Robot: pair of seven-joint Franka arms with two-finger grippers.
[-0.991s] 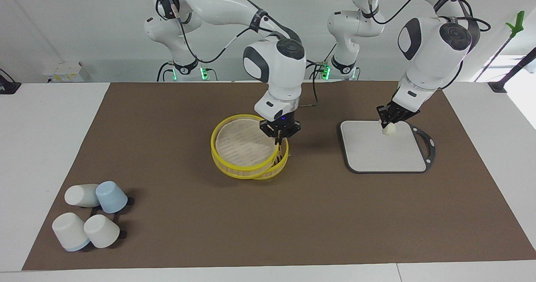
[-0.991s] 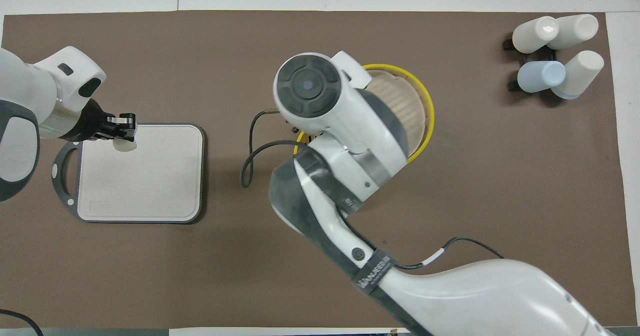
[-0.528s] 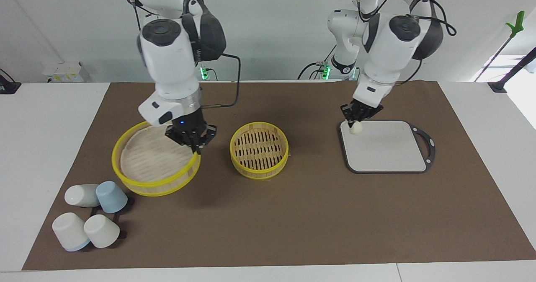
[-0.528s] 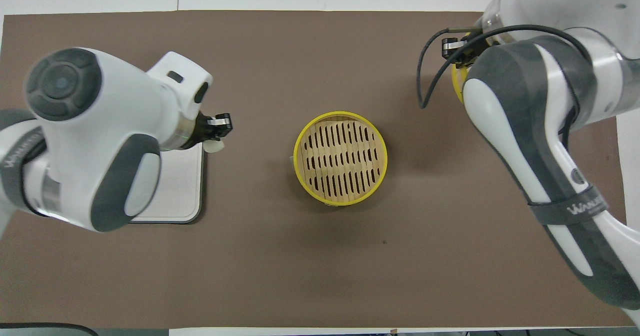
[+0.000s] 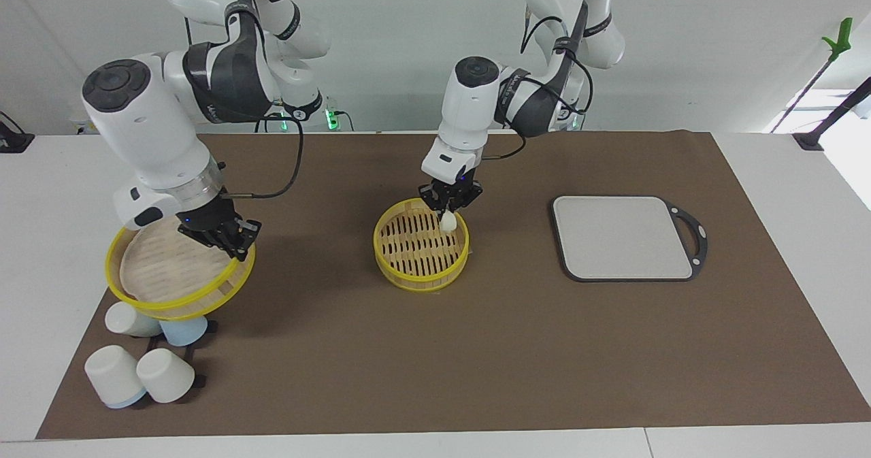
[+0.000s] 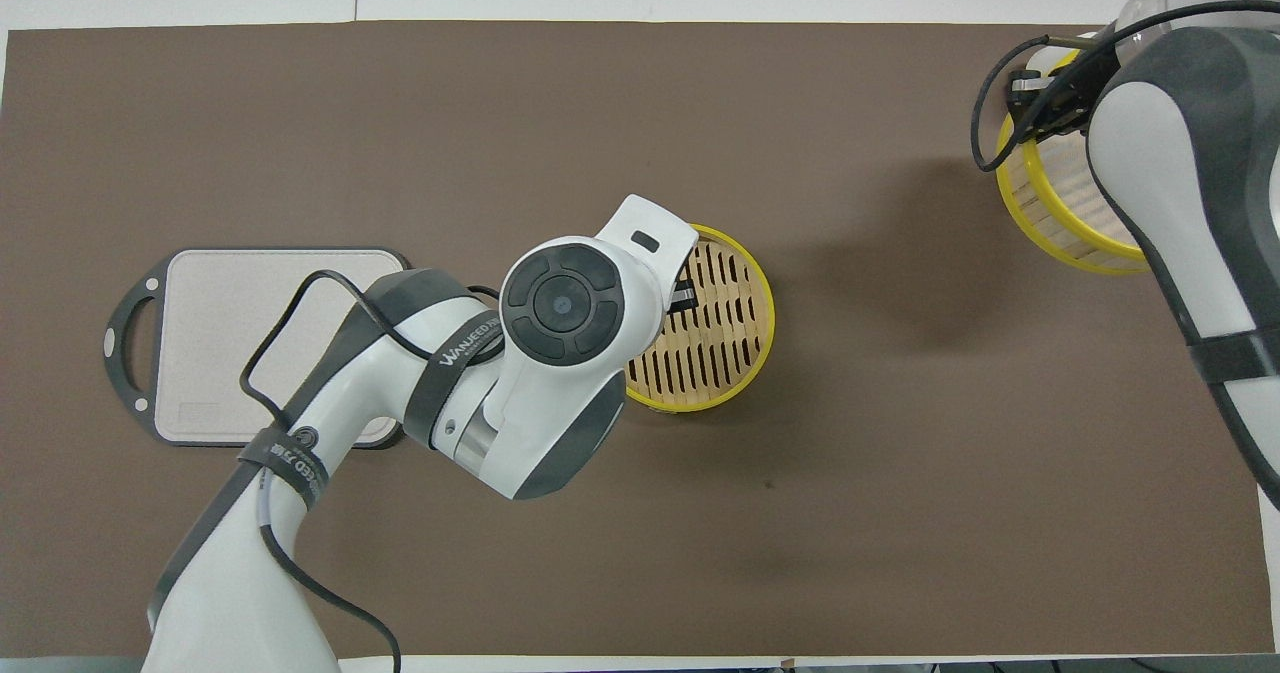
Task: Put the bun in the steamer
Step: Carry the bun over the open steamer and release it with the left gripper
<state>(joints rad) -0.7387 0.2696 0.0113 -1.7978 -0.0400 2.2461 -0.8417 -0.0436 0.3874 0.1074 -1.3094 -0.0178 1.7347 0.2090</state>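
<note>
The steamer [image 5: 421,252] [image 6: 722,353], a yellow-rimmed bamboo basket with a slatted base, sits mid-mat. My left gripper [image 5: 450,211] is shut on the small cream bun [image 5: 448,222] and holds it just inside the steamer's rim, low over the slats. In the overhead view the left arm covers the bun. My right gripper [image 5: 221,235] is shut on the rim of the steamer's lid tier [image 5: 178,271] [image 6: 1060,215] and holds it in the air over the cups.
A grey board [image 5: 625,237] [image 6: 270,353] lies bare toward the left arm's end. Several upturned white and blue cups [image 5: 143,369] stand at the right arm's end near the mat's corner, partly under the raised lid.
My left gripper carried the bun off the board to the steamer. My right gripper lifted the lid tier off the steamer and carried it to over the cups.
</note>
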